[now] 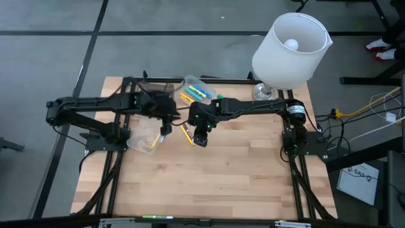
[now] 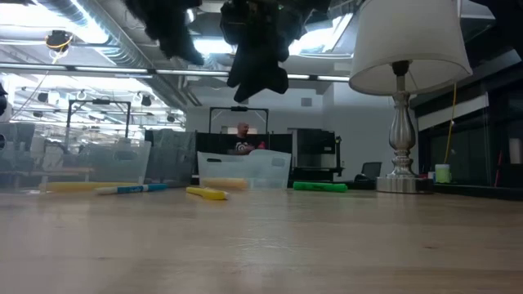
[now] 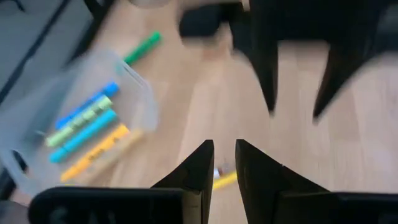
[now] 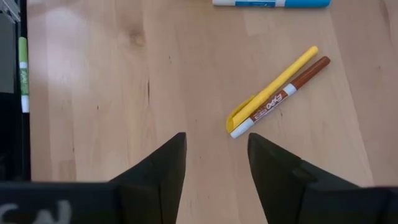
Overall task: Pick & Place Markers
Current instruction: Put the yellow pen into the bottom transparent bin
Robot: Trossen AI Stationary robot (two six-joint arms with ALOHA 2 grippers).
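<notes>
Several markers lie in a clear container at the far middle of the table; in the left wrist view they show as blue, green and orange sticks. A yellow marker and a brown marker lie side by side flat on the wood, just ahead of my right gripper, which hovers open above the table. A green marker and a blue marker also lie loose. My left gripper hangs above the table beside the right one, fingers a narrow gap apart, nothing between them.
A second clear container stands upright at the left, under the left arm. A white-shaded lamp stands at the far right corner. The near half of the wooden table is bare wood.
</notes>
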